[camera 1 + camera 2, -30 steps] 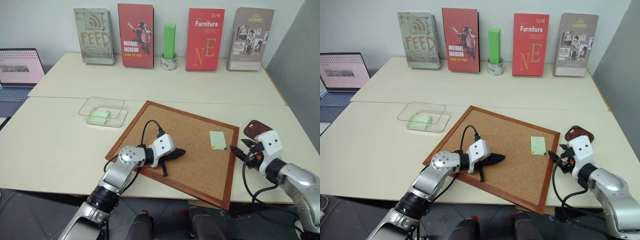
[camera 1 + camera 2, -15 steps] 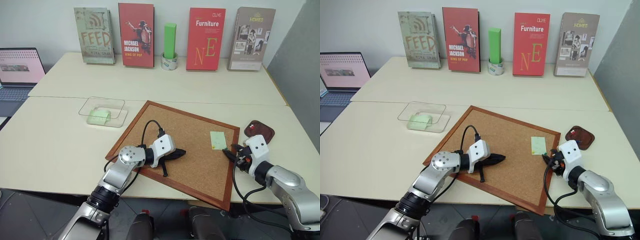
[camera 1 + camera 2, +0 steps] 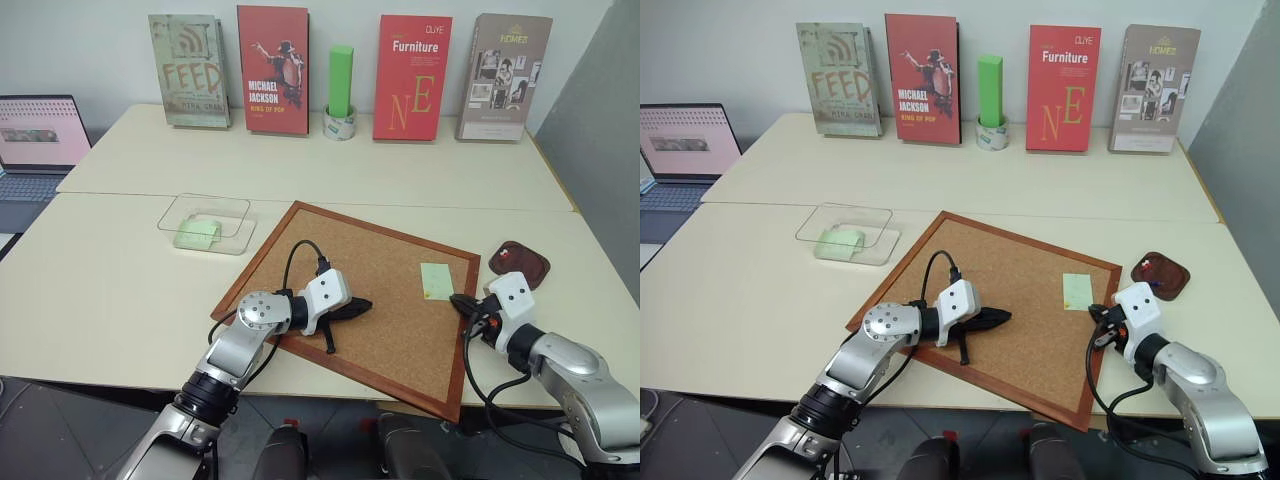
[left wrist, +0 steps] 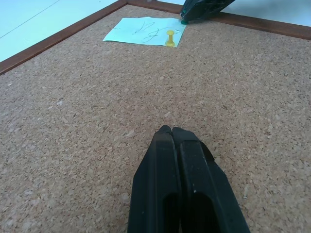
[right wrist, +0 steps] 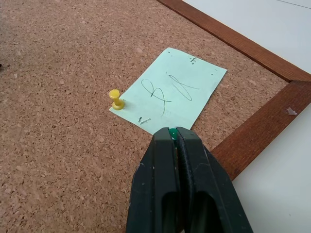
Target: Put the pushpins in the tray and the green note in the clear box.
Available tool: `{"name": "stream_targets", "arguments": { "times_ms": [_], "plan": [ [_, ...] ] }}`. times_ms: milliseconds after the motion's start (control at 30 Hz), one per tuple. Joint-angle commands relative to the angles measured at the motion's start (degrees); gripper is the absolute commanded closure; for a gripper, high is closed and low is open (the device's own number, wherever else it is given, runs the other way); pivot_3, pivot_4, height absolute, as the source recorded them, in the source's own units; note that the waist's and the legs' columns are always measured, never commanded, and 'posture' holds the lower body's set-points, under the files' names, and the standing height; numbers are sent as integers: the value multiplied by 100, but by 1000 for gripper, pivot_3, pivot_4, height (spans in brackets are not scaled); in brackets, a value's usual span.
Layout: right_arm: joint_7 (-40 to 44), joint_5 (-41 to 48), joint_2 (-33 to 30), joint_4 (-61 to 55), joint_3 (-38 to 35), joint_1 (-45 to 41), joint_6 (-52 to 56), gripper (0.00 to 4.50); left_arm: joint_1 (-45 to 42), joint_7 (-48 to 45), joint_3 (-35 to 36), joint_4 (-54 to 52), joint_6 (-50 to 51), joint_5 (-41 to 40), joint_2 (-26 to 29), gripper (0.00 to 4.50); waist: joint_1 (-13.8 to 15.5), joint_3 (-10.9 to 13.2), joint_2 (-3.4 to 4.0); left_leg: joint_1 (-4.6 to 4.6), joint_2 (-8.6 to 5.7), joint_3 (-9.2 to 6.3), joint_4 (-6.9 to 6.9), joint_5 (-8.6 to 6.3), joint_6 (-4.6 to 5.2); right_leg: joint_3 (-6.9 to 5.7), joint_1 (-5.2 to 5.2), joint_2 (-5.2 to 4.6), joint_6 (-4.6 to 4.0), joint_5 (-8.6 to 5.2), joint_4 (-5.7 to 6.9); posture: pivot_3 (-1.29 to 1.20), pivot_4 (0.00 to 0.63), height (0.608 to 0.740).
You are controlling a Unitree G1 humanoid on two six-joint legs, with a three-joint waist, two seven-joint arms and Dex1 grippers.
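Cork board (image 3: 365, 290) on pale table (image 3: 120, 300); right gripper (image 5: 174, 133) pinches green pushpin (image 5: 172, 132); left gripper (image 4: 171, 130) closed.

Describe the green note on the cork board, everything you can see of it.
The green note is a small pale mint rectangle of thin paper lying flat on the cork board, near the board's wooden frame on the robot's right side. Dark scribbled pen marks cross its middle. A yellow pushpin stands upright in one corner, pinning it down. At the neighbouring corner, the right claw is shut on a green pushpin, its black tips just at the paper's edge. Tiny pinholes show near two other corners.
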Motion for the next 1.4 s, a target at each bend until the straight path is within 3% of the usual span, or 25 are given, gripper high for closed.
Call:
{"name": "stream_targets", "arguments": {
  "times_ms": [33,433,667,1067,1400],
  "plan": [
    [-64,163,-5,-593,-302,-106,-115,4481,55,11,-72,100,35,131,62,4500,0,0,0,0,0,0,0,0,0,0,0,0,0,0,0,0,150,740],
    [-213,250,-218,-917,-730,-225,218,4481,59,2,-94,124,21,132,52,4500,1,0,-1,-2,0,-1,1,0,0,0,0,0,0,-1,-5,0,150,740],
    [-548,-1004,-1032,491,-570,-571,-331,4481,57,5,-102,125,22,125,39,4500,1,1,-2,-2,-1,2,3,0,0,1,0,-3,0,-1,-10,0,150,740],
    [-457,-1880,-1316,2695,32,-1677,-1345,4481,86,36,-114,69,62,127,17,4500,-3,1,-1,0,-3,6,-3,0,0,2,1,-3,2,1,-10,0,150,740],
    [-272,-1739,-1243,3002,-43,-1930,-1121,2460,96,38,-123,51,74,126,10,4500,-3,1,-1,-1,-4,5,-1,0,1,3,2,-3,6,3,-8,0,150,740]
  ]
}}
